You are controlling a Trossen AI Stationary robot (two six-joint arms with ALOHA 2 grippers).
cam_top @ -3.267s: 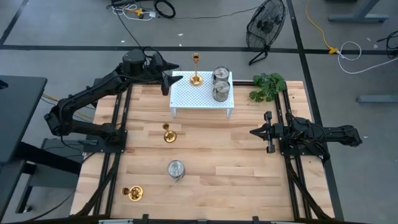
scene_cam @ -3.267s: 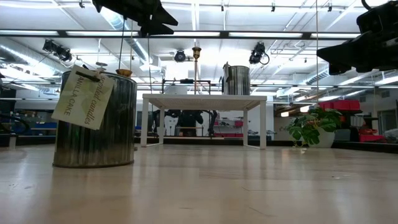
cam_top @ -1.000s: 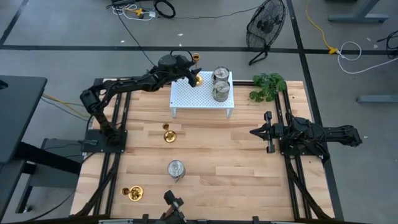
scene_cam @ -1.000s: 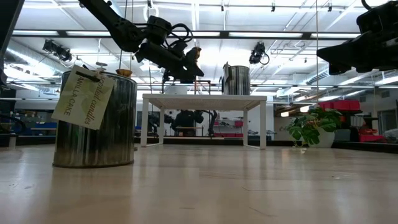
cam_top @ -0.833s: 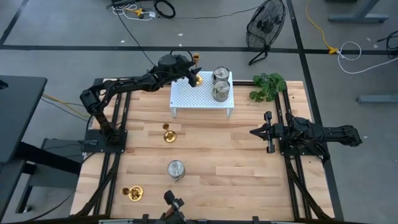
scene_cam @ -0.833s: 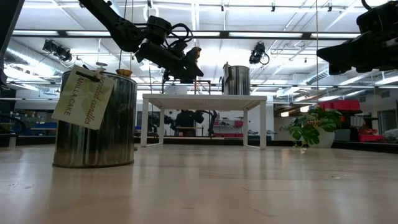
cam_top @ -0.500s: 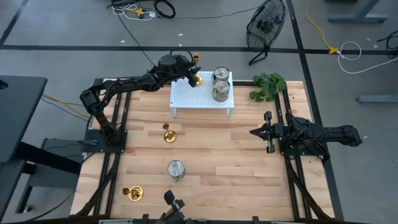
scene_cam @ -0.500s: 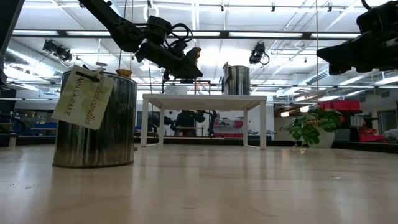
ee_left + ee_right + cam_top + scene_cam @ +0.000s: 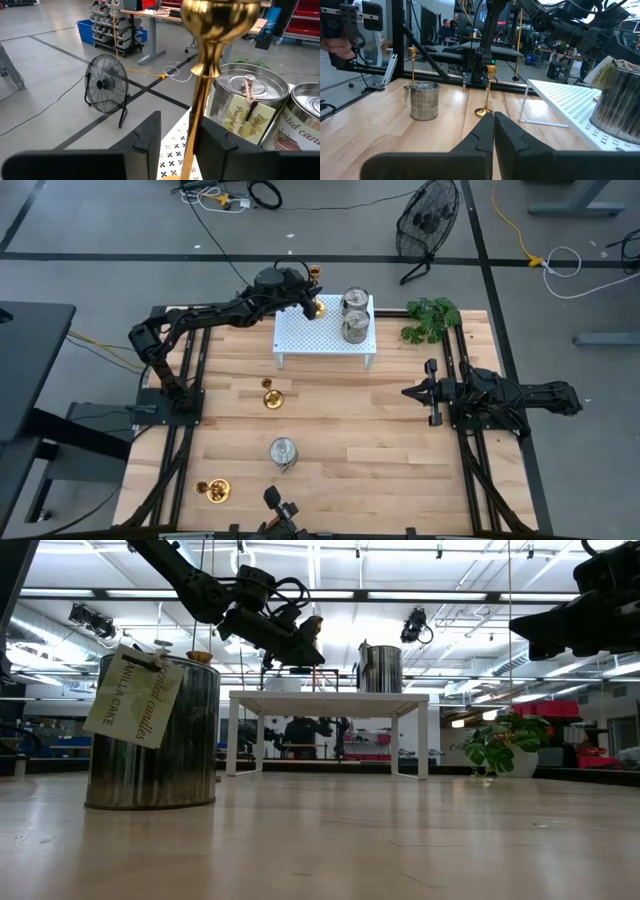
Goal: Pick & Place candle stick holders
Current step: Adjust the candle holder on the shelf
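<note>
The surface (image 9: 380,430) is a pale wooden butcher-block top framed by dark rails, standing on a grey concrete floor (image 9: 100,240) marked with dark lines. A black floor fan (image 9: 425,220) stands behind it, with cables trailing nearby. At the far right corner lies a green leafy plant (image 9: 430,318).

A white perforated rack (image 9: 322,332) sits at the far middle of the surface. On it are two silver candle tins (image 9: 353,315), one behind the other, and a gold candle stick holder (image 9: 315,305) near the rack's far edge, a little left of its middle. The left gripper (image 9: 308,302) is at that holder. From the left wrist view its fingers (image 9: 147,140) stand on either side of the slim gold stem, spread apart with a clear gap only on the left, not clamped. That view also brings out paper labels tied to the tins, which the high view cannot resolve.

On the bare wood lie a second gold holder (image 9: 270,396), a third silver tin (image 9: 283,452) nearer the front, and a third gold holder (image 9: 213,491) at the front left.

The right gripper (image 9: 420,392) hovers above the right side, clenched tight, as the right wrist view confirms. That view shows both loose gold holders upright, and people in the workshop behind.
</note>
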